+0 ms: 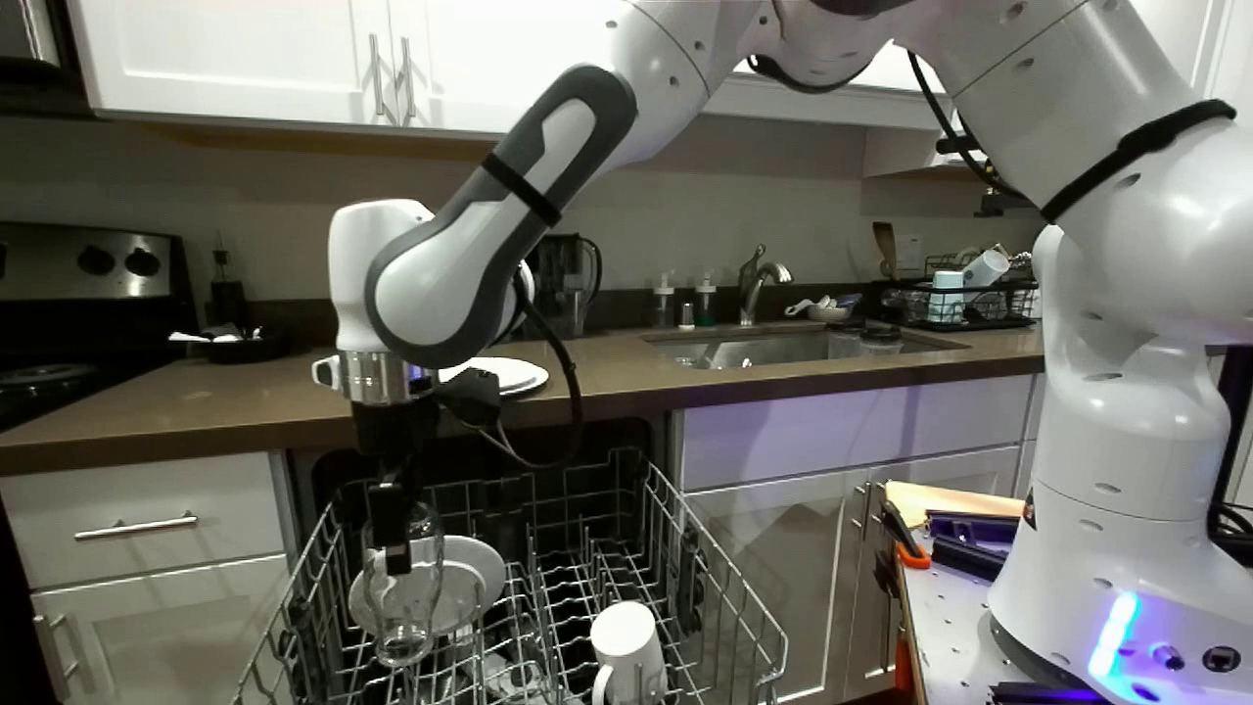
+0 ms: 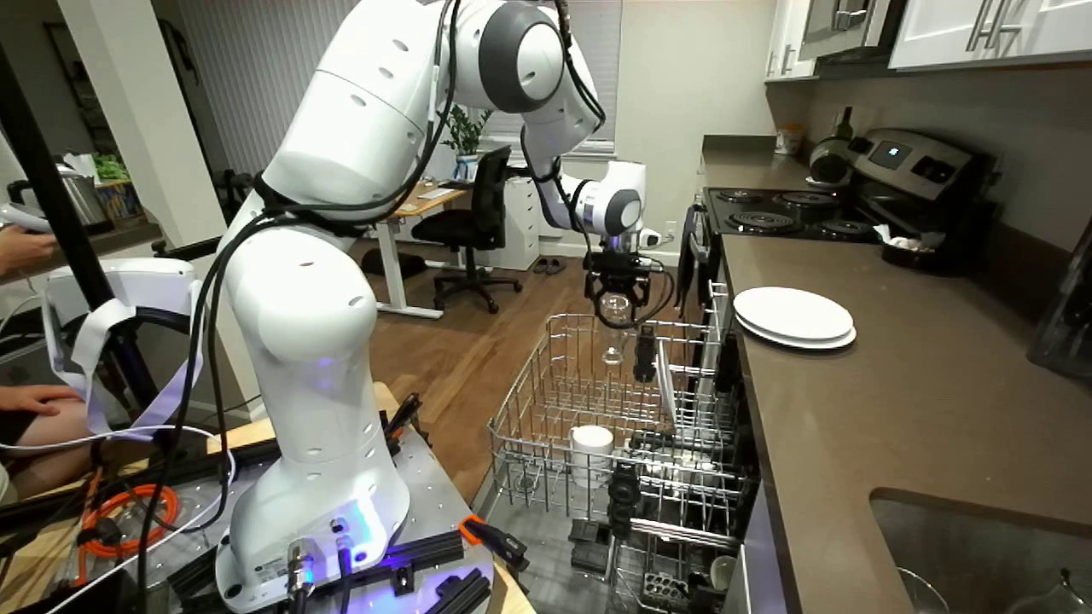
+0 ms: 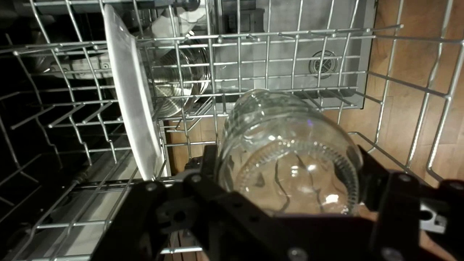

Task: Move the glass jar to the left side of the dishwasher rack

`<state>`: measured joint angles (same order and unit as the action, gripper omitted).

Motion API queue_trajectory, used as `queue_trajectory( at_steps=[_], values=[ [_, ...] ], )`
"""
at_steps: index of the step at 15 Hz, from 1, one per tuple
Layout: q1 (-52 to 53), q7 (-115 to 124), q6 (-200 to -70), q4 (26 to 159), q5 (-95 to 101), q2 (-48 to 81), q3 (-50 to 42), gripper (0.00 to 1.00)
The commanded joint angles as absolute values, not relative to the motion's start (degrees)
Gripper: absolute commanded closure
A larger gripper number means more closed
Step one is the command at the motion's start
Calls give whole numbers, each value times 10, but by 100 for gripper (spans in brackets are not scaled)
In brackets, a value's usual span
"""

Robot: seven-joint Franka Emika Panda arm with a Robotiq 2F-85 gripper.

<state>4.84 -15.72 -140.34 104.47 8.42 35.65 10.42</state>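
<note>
Kitchen counter [image 1: 284, 387]: runs behind my gripper [image 3: 289, 159] in an exterior view, stove [image 1: 86, 294] well to its left.
Grip: pinching the glass jar [image 1: 405, 619] from opposite sides.
Jar's place: just below my gripper, over the dishwasher rack [image 1: 719, 554]; whether they touch I cannot tell.
Glass handling: probably light, stiff, slick and breakable; I should hold its side wall, snugly, without crushing.
White plate [image 1: 477, 568]: behind, slightly right.
White cup [image 1: 628, 638]: lower, farther right.
</note>
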Motion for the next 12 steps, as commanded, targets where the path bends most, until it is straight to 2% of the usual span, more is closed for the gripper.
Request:
queue_trajectory(
  at_steps=[1, 12],
  values=[
    [44, -183, -1399, 1011, 64, 389, 112, 39],
    [53, -195, -1402, 926, 85, 490, 102, 39]
  ],
)
